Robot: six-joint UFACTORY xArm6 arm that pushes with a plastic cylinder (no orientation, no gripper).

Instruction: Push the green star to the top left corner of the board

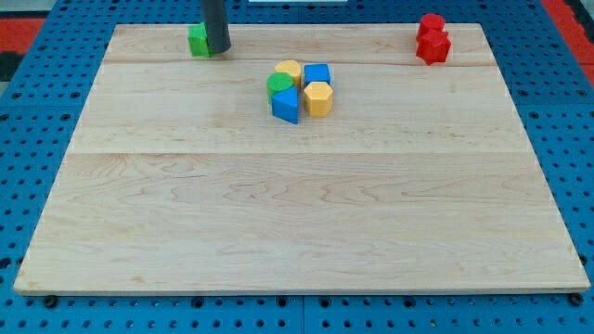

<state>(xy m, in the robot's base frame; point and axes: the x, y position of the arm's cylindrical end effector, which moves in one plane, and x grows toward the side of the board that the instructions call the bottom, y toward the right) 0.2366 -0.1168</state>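
Observation:
The green star (197, 40) sits near the board's top edge, left of centre, partly hidden by my rod. My tip (218, 49) rests on the board right against the star's right side. The star lies some way right of the board's top left corner (119, 30). The wooden board (297, 213) fills most of the view.
A tight cluster sits at upper centre: a yellow block (289, 70), a blue cube (317, 75), a green round block (277, 85), a blue block (286, 104) and a yellow hexagon (318, 97). Two red blocks (432, 39) stand at the top right.

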